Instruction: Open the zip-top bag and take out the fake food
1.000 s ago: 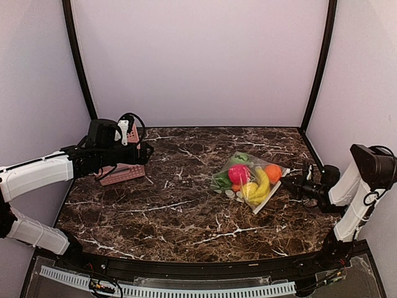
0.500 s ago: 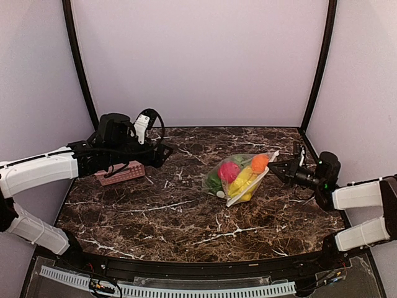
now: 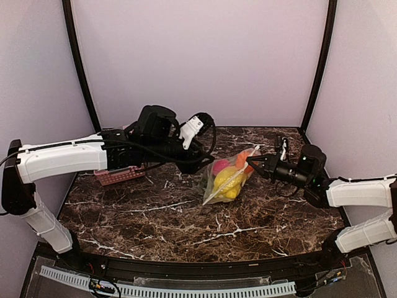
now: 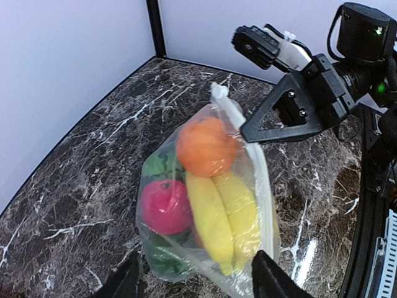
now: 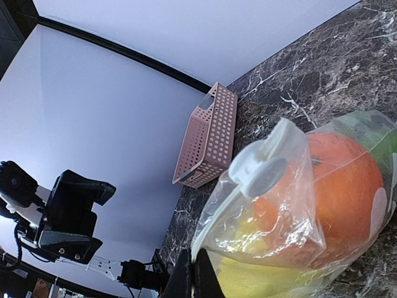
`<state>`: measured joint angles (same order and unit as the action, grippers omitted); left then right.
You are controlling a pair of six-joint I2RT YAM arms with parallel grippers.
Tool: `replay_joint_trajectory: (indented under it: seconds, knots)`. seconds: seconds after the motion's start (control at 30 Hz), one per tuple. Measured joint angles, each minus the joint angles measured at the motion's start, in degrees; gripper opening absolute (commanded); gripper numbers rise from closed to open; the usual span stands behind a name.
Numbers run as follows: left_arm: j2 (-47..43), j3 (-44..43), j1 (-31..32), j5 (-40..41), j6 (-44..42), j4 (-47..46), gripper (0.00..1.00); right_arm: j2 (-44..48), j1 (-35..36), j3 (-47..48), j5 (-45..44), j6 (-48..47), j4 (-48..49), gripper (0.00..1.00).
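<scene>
From above, the zip-top bag (image 3: 224, 181) was near the middle of the table (image 3: 155, 217), held up by its upper right corner in the closed right gripper (image 3: 250, 160). In the left wrist view, the left gripper (image 4: 198, 280) stood open, its fingers on either side of the bag's low end, with the fake food (image 4: 217, 211) inside. The right wrist view showed the pink basket (image 5: 211, 139) well to the bag's left.

The zip-top bag (image 4: 265, 192) is clear; the fake food (image 4: 206, 146) is orange, yellow, pink-red and green.
</scene>
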<state>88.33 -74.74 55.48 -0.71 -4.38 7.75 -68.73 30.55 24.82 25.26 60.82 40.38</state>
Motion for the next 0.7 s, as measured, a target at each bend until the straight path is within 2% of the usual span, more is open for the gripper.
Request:
replay_joint_trajectory:
  seconds: [0.1, 0.17, 0.43, 0.7]
  knots:
    - [2.9, -3.5, 1.8, -1.1, -1.3, 1.4, 0.42, -2.1, 4.0, 2.7, -3.1, 0.7, 0.1, 0.0]
    - [4.3, -5.0, 2.6, -1.6, -2.0, 2.3, 0.39, -3.5, 5.9, 4.5, -4.8, 1.0, 0.3, 0.0]
    - [8.2, -7.8, 4.2, -3.0, -3.1, 4.6, 0.36, -7.4, 11.0, 9.2, -9.1, 1.7, 0.7, 0.0]
    - [12.5, -11.6, 4.2, -0.1, -3.5, 6.2, 0.19, -7.9, 14.5, 10.7, -13.0, 1.9, 0.7, 0.0]
